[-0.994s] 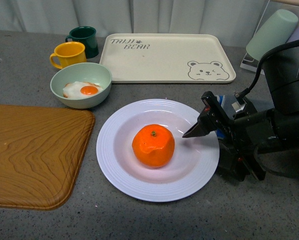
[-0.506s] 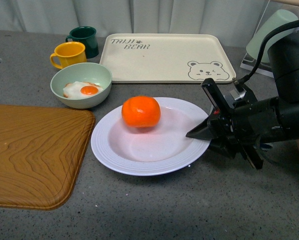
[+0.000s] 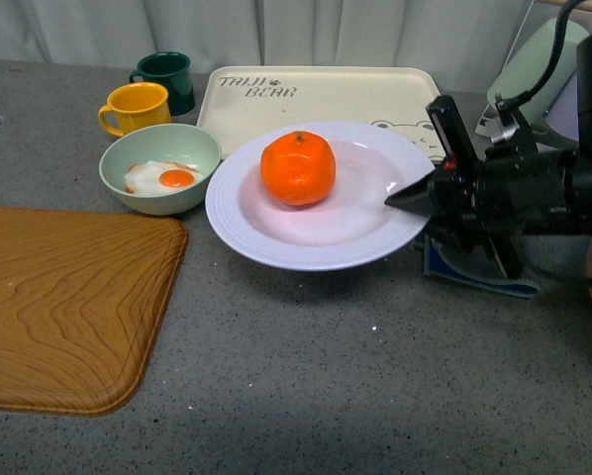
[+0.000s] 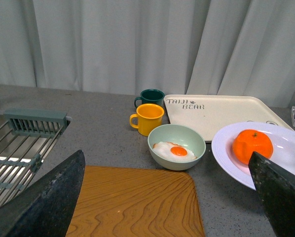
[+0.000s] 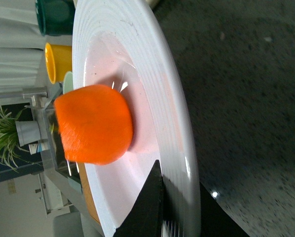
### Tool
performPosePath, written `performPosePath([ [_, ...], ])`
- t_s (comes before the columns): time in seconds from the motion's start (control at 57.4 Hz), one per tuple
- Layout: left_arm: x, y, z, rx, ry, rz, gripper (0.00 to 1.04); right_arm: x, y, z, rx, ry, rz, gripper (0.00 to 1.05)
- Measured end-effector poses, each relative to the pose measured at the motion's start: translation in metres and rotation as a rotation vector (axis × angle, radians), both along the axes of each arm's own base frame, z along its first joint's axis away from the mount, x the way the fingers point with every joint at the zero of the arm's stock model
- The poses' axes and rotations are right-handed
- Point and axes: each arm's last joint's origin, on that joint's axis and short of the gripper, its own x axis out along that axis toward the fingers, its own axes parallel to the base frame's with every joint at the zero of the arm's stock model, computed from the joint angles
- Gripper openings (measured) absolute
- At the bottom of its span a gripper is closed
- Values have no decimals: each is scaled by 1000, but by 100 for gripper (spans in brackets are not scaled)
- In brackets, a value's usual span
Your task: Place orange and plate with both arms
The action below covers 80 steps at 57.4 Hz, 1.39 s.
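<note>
The white plate is lifted off the grey table and hangs over the near edge of the cream bear tray. The orange rests in the plate, left of its middle. My right gripper is shut on the plate's right rim. In the right wrist view one jaw lies inside the plate and the other under it, with the orange beyond my right gripper. My left gripper is open and empty, well above the wooden board. The plate and orange show to its right.
A green bowl with a fried egg sits left of the plate. A yellow mug and a dark green mug stand behind it. The bear tray lies at the back, a wooden board front left, a dish rack far left.
My right gripper has raised the plate and carried it back toward the bear tray. The orange has rolled from the plate's middle to its left side.
</note>
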Motion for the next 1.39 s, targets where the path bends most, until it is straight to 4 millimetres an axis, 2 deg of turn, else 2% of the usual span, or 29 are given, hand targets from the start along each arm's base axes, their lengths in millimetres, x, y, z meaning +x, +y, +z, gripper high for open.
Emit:
performPosePath([
  [0.105, 0, 0, 0, 0, 0, 0, 98, 22, 2, 4, 8, -14, 0, 4],
  [0.314, 0, 0, 0, 0, 0, 0, 98, 68, 0, 0, 11, -9, -16, 4],
  [0.697, 0, 0, 0, 0, 0, 0, 98, 174, 4, -2, 0, -44, -36, 4],
  [0.819, 0, 0, 0, 0, 0, 0, 98, 188, 6, -4, -24, -36, -33, 4],
  [0.941, 0, 0, 0, 0, 0, 0, 98, 193, 9, -7, -44, -20, -31, 4],
  [1.203, 0, 0, 0, 0, 0, 0, 98, 192, 10, -11, -84, -14, -24, 45],
  [1.325, 0, 0, 0, 0, 0, 0, 98, 182, 9, -11, -187, -16, -14, 63],
  [1.394, 0, 0, 0, 0, 0, 0, 98, 173, 9, -7, -307, -37, -2, 74],
])
